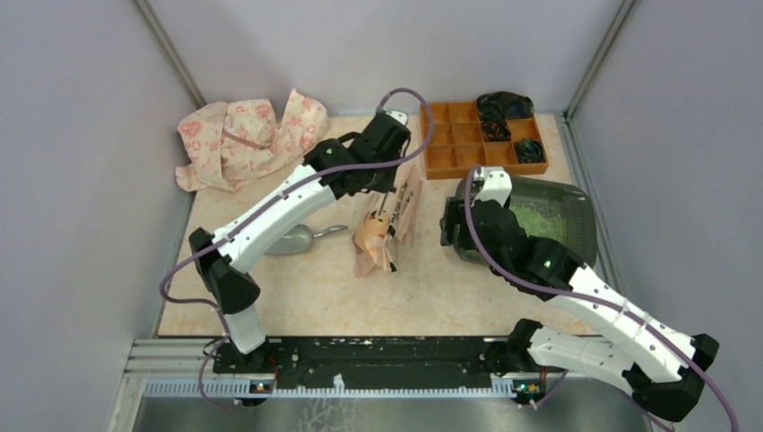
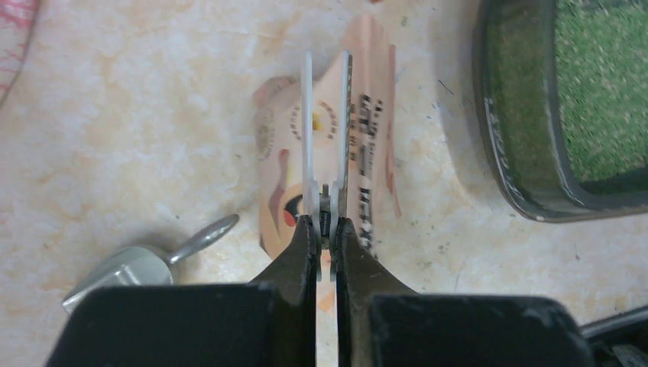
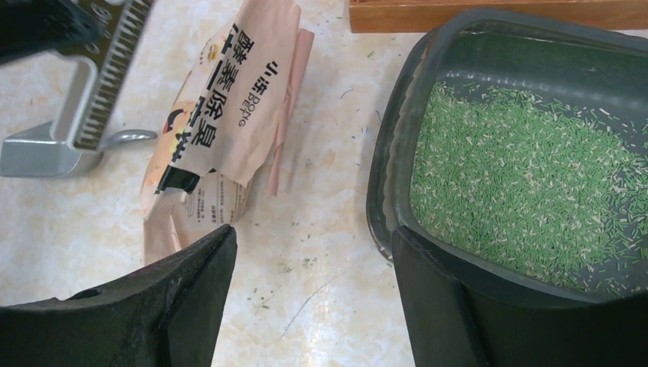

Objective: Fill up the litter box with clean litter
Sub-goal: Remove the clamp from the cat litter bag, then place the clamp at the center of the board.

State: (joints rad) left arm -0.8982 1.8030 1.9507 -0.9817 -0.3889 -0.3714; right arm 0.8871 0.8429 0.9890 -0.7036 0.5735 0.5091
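The litter box (image 1: 583, 205) is a dark grey-green tray at the right, with clean litter (image 1: 538, 221) as light-green granules spread over its floor. The wrist views also show the litter box (image 3: 388, 153) (image 2: 521, 153) and the clean litter (image 3: 520, 168) (image 2: 604, 92). My left gripper (image 2: 327, 225) (image 1: 385, 187) is shut on a thin grey two-bladed clip (image 2: 307, 122) that points down over a pink printed bag (image 1: 378, 238) (image 2: 374, 115) (image 3: 221, 115) lying on the table. My right gripper (image 3: 309, 237) (image 1: 459, 214) is open at the box's left rim, nothing between its fingers.
A grey scoop (image 1: 297, 239) (image 2: 130, 267) (image 3: 38, 157) lies left of the bag. An orange compartment tray (image 1: 459, 144) (image 3: 497, 14) with black items (image 1: 504, 108) stands behind the box. A pink patterned cloth (image 1: 243, 139) is bunched at the back left. Walls close in on three sides.
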